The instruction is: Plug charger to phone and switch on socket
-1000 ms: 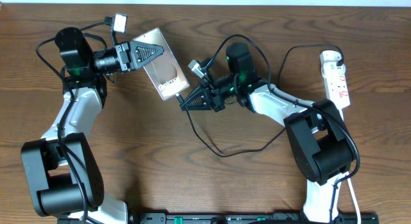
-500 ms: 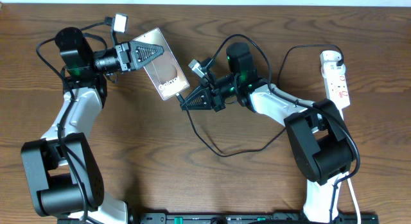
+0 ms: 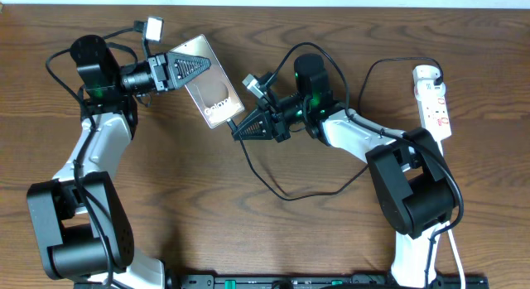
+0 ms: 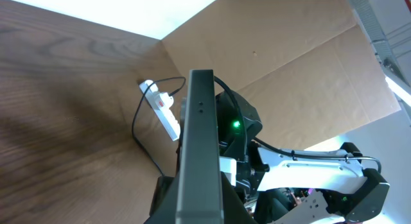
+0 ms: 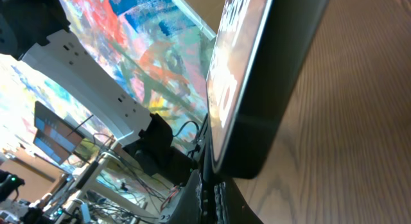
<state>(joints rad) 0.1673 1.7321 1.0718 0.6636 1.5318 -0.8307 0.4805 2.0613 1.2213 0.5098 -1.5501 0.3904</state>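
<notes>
Left arm [image 3: 93, 148] and right arm [image 3: 358, 133] over wooden table [image 3: 207, 223], white shells, bulky black joints, green status lights [image 3: 313, 97], thin black cables [image 3: 50, 65] looping off upper links.

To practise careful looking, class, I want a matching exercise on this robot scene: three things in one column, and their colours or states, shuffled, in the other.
Things:
1. phone
2. socket
3. charger

Descriptions:
A. white, far right on the table
B. black, looping across the table
C. gripped by the left gripper

Pairs: 1-C, 2-A, 3-B
</notes>
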